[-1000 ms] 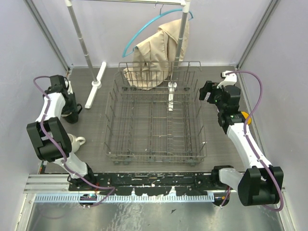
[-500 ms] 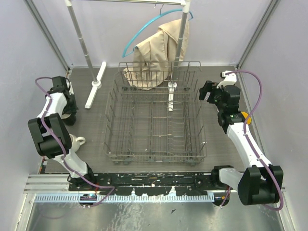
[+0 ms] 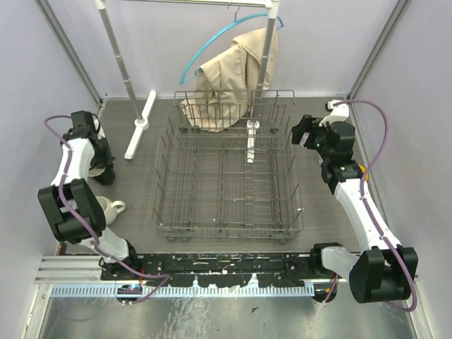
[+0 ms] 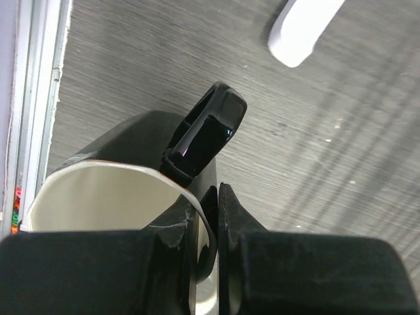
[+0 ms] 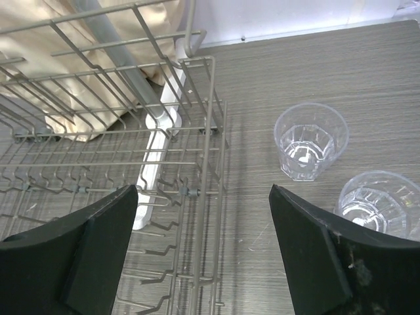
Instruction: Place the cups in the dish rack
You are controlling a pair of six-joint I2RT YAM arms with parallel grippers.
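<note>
- The left gripper [image 4: 210, 197] is clamped on the black mug [image 4: 125, 138], pinching its wall beside the handle at the table's left, well apart from the dish rack [image 3: 162, 176].
- Best to lift high enough to clear the rack's raised side.
- The right gripper [image 5: 200, 193] gapes wide and empty near two tumblers [image 5: 310, 139].

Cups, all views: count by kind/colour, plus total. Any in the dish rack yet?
black mug: 1
white mug: 1
yellow mug: 1 (mostly hidden behind the right arm)
clear glass tumblers: 2
Total: 5 cups, 0 in the dish rack
</note>
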